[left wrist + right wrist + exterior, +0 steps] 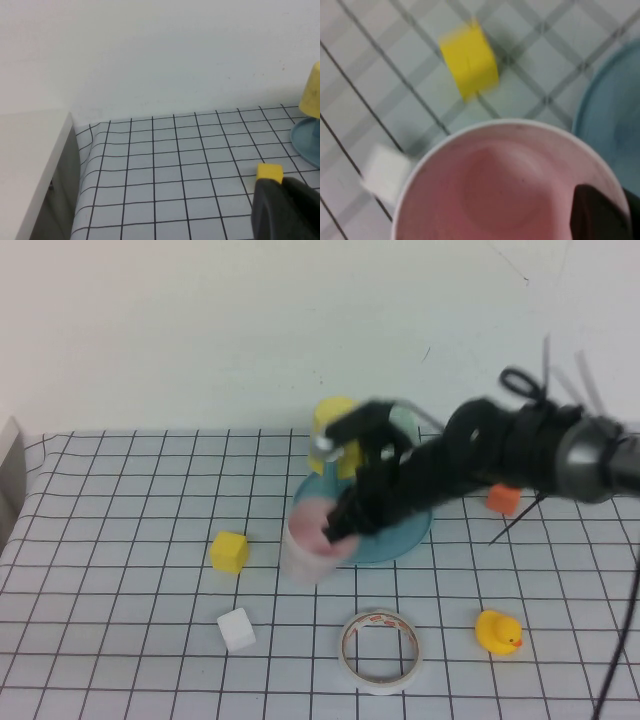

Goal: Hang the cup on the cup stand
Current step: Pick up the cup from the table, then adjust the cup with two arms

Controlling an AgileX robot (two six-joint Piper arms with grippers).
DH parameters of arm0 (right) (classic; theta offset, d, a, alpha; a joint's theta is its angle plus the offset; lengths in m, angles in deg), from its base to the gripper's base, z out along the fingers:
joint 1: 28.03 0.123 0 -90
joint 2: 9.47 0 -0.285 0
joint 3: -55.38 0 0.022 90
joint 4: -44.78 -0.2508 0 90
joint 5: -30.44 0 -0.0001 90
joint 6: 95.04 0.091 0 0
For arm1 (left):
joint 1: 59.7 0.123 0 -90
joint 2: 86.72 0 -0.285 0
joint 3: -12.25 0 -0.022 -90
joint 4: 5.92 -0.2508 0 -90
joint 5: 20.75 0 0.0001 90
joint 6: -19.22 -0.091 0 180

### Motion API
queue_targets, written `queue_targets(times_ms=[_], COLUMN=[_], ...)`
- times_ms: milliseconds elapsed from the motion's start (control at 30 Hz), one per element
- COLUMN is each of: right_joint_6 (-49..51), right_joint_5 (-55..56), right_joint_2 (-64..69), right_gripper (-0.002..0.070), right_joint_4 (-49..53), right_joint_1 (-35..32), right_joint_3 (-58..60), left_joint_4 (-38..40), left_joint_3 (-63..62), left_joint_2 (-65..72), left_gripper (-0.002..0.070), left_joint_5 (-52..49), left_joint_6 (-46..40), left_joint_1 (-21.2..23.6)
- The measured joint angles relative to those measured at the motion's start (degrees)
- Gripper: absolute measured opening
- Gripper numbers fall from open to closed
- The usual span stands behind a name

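Observation:
The pale pink cup (312,535) is held mouth up over the front left edge of the blue cup stand's round base (405,536). My right gripper (340,525) reaches over the stand and is shut on the cup's rim. In the right wrist view one dark finger (595,210) is inside the pink cup (495,185), with the stand's base (615,115) beside it. The stand's pegs are partly hidden behind the arm. My left gripper (287,210) shows only as a dark shape in the left wrist view, far left of the stand (306,142).
A yellow cup (333,420) and a mint-green cup (405,420) sit on the stand's far side. A yellow cube (229,551) and a white cube (236,629) lie left of the cup. A white tape ring (380,650), rubber duck (497,632) and orange cube (503,499) lie nearby.

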State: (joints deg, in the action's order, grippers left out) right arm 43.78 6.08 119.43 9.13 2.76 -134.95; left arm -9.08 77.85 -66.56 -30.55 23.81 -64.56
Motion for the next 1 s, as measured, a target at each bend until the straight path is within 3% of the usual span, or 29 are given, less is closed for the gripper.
queue_targets(times_ms=[133, 267, 467, 600, 700, 900, 1000], right_joint_6=[-3.38, -11.71, -31.56, -44.76, -48.51, -51.85, -54.63], right_joint_5=[3.72, 9.59, 12.82, 6.48, -2.91, -22.0, -23.7], right_joint_2=[-7.15, -14.91, -21.72, -22.68, -23.27, -23.67, -23.67], right_gripper=[0.0025, 0.0025, 0.0025, 0.0024, 0.0024, 0.0023, 0.0023], right_joint_4=[-6.65, -18.87, -44.02, -58.51, -60.85, -60.95, -60.95], right_joint_1=[0.0, 0.0, 0.0, 0.0, 0.13, 2.29, 4.03], right_joint_3=[0.0, 0.0, -0.13, -0.13, -0.13, -0.13, -0.13], left_joint_4=[-1.17, -7.13, -17.61, -20.73, -21.61, -21.69, -23.62], left_joint_3=[0.0, 0.0, 0.06, 0.06, 0.06, -0.04, -0.04], left_joint_2=[0.0, 0.0, 0.0, 0.0, 0.0, 0.0, 0.0], left_gripper=[-0.0001, -0.0002, -0.0001, -0.0001, -0.0001, -0.0001, 0.0012], left_joint_5=[0.38, 3.27, 23.22, 29.81, 30.69, 31.05, 32.41], left_joint_6=[-0.01, -0.07, 0.04, 6.94, 21.05, 67.93, 82.68], left_joint_1=[0.0, 0.0, 0.0, 0.0, 0.0, 0.0, 0.0])
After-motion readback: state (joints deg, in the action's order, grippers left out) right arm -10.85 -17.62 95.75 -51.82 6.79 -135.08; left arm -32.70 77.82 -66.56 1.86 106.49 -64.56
